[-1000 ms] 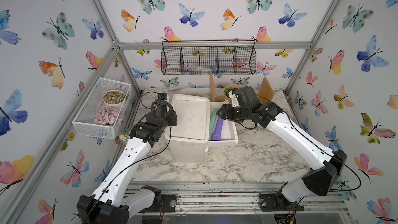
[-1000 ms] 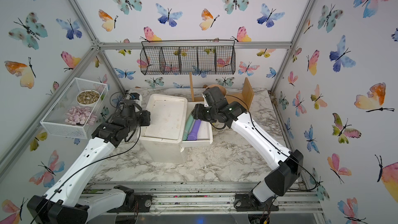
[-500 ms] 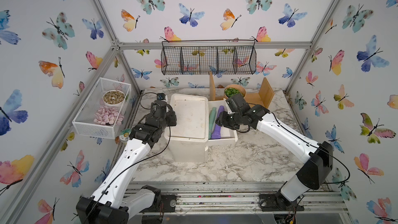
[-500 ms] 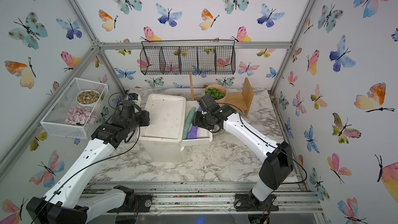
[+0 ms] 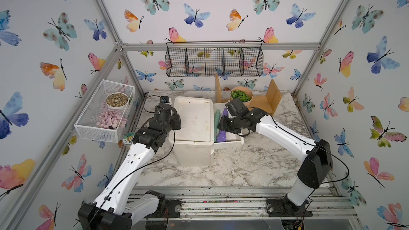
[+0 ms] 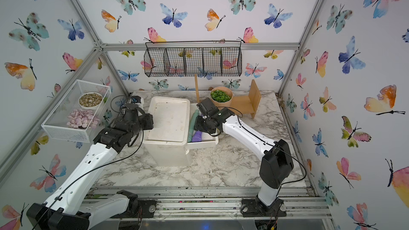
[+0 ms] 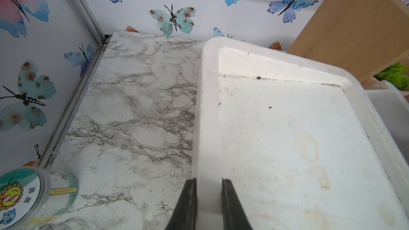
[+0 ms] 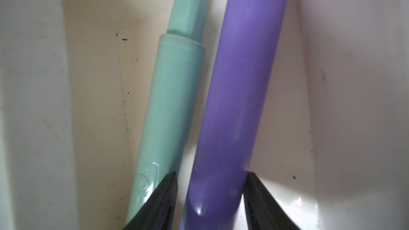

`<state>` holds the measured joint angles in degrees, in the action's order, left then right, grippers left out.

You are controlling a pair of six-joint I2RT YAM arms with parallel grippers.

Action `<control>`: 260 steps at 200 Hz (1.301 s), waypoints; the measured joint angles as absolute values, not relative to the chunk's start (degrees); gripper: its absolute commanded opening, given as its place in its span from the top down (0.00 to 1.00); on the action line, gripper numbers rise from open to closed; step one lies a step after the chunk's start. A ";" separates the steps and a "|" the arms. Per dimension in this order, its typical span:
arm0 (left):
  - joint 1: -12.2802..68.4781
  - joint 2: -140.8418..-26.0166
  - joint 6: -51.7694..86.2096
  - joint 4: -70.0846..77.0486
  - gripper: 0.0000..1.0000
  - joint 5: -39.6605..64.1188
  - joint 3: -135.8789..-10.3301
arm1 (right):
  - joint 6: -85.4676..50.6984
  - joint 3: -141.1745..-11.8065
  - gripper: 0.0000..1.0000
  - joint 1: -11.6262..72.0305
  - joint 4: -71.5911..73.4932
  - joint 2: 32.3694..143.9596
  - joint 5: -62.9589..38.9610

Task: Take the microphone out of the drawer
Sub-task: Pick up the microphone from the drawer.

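**Right gripper astride the microphone, left bracing the drawer unit**

You have the drawer pulled out from the right side of the white drawer unit. The purple microphone lies lengthwise inside it. A teal stick lies just beside the microphone, on the side nearer the unit.

Your right gripper is down in the drawer with one finger on each side of the microphone's body. The jaws stand apart. One finger meets the purple surface, while a sliver of gap shows at the other, so nothing is clamped.

Your left gripper is pinched tight on the raised rim along the unit's left edge.

A green-lidded jar stands on the marble to the left of the unit. A bowl of greens sits just behind the drawer.
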<state>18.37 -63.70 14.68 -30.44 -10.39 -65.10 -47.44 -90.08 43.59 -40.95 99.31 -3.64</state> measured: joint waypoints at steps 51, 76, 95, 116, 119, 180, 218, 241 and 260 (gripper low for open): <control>18.35 -63.68 14.87 -30.48 1.00 -10.50 -65.10 | -47.79 -90.37 0.60 43.62 -40.77 100.09 -2.15; 18.33 -63.68 15.00 -30.55 1.00 -10.72 -65.10 | -48.58 -90.35 0.64 43.62 -40.42 100.07 -1.78; 18.33 -63.68 15.00 -30.55 1.00 -10.87 -65.10 | -48.88 -90.11 0.66 43.64 -39.83 100.01 -1.61; 18.33 -63.68 15.00 -30.59 1.00 -11.05 -65.10 | -49.08 -89.62 0.69 43.79 -39.00 99.70 -1.15; 18.35 -63.68 15.00 -30.59 1.00 -11.07 -65.10 | -49.06 -89.58 0.69 43.81 -38.94 99.63 -1.06; 18.22 -63.68 14.83 -30.70 1.00 -11.33 -65.10 | -46.76 -88.92 0.76 43.88 -36.21 97.43 0.45; 18.20 -63.94 13.37 -30.72 1.00 -11.00 -65.30 | -44.25 -86.74 0.79 43.92 -30.44 93.62 2.57; 18.15 -64.86 11.88 -31.07 1.00 -10.66 -66.04 | -42.68 -85.52 0.79 43.90 -26.24 91.24 4.12; 18.06 -65.54 11.18 -31.11 1.00 -10.61 -66.57 | -41.17 -85.27 0.80 43.86 -23.75 89.89 5.37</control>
<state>18.06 -65.54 11.18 -31.11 -10.61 -66.57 -41.17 -85.27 43.86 -23.75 89.89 5.37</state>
